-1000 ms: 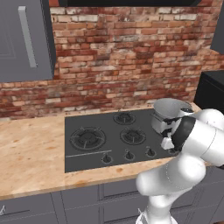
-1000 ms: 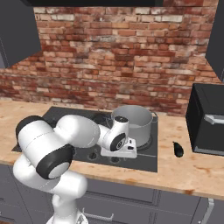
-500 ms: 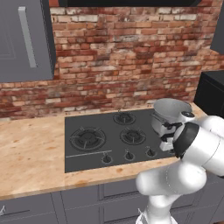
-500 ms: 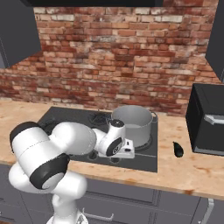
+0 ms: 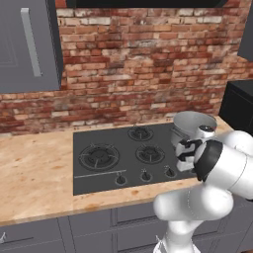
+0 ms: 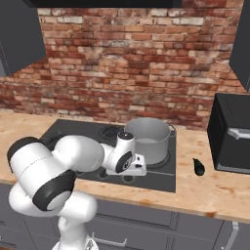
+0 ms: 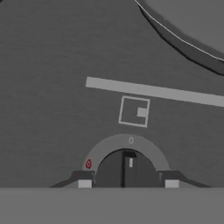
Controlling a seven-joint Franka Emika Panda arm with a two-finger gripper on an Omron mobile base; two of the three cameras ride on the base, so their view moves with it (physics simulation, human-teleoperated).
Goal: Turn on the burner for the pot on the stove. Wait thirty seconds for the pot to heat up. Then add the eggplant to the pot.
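Since a second ago the arm has sunk lower over the front right of the stove (image 5: 99,173), and the gripper (image 7: 127,183) now has its two tips apart on either side of a small black knob (image 7: 124,168), not yet pressing it as far as I can judge. The knob looks hard, smooth and round, so it should be pinched across its raised ridge and turned. The brushed-metal pot (image 6: 148,139) stands on the burner behind; the dark, glossy, probably slippery eggplant (image 6: 198,166) lies on the wooden bench (image 6: 215,190).

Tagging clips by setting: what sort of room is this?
A rendered home kitchen, it seems: gas stove set in a wooden counter, grey pot on a burner, brick wall behind, eggplant on the counter.
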